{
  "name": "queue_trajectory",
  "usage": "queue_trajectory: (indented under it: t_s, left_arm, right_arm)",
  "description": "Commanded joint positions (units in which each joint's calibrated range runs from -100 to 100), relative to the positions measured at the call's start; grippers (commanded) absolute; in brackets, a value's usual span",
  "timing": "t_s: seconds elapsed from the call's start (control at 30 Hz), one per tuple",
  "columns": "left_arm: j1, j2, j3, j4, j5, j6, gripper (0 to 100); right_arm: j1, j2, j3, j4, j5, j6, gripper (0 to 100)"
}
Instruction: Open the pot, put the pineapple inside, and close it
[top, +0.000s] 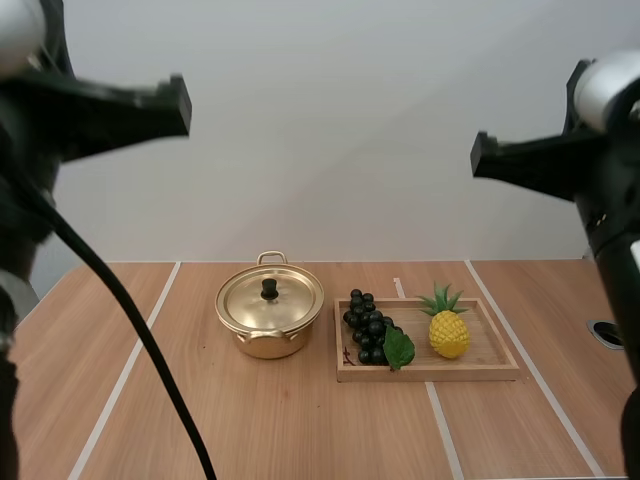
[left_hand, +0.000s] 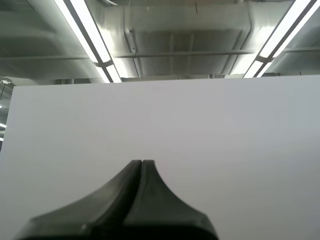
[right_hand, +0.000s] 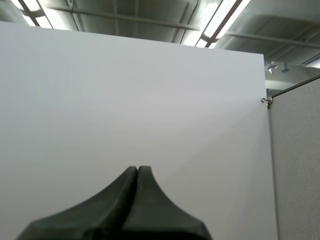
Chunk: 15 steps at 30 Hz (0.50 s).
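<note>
Yellow pineapple stands upright at the right end of the tray, with the grapes at the other end, a little apart from it. Just left of the tray, on the table, sits the gold pot, with the lid on and a black knob dead centre.

So by the look of it nothing's been started, and step one is opening the pot. The left gripper is closed on nothing, its fingers pressed into one dark wedge. Same for the right gripper: closed and empty. Both hang high above the table, well apart from everything on it.

Best guess for the next move: an arm, probably the left since the pot is on that side, comes down over the knob, spreads its fingers, pinches it and lifts straight up. The knob is small, so the fingers need to be centred on it. The right arm looks better placed for the pineapple.

The lid hides the pot's inside, so whether it's empty is anyone's guess. Its near handle is hard to make out. In the high view, both arms are cut off at the edges.
</note>
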Motion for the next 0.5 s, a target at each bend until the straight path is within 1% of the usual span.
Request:
queue_trajectory:
  t_s: [0.0, 0.1, 0.2, 0.37, 0.47]
  left_arm:
    - [-0.20, 4.89, -9.07, -0.05, 10.79, -1.38, 0]
    - [-0.20, 10.48, -18.29, -0.05, 23.33, -1.75, 0]
    - [-0.20, 16.09, -28.45, -0.05, 36.38, -1.75, 0]
    - [-0.20, 25.09, -41.20, 0.06, 54.78, -1.75, 0]
    - [-0.20, 29.93, -46.04, 0.06, 63.94, -1.66, 0]
  right_arm:
    - [-0.22, 4.20, -8.45, -0.57, 11.12, -0.47, 0]
    - [-0.22, 8.52, -16.32, -0.57, 19.20, -0.47, 0]
    - [-0.22, 13.03, -23.72, -1.53, 30.11, -0.47, 0]
    - [-0.22, 22.01, -36.10, -5.76, 55.24, -0.27, 0]
    - [-0.22, 26.87, -42.03, -7.12, 69.63, -0.08, 0]
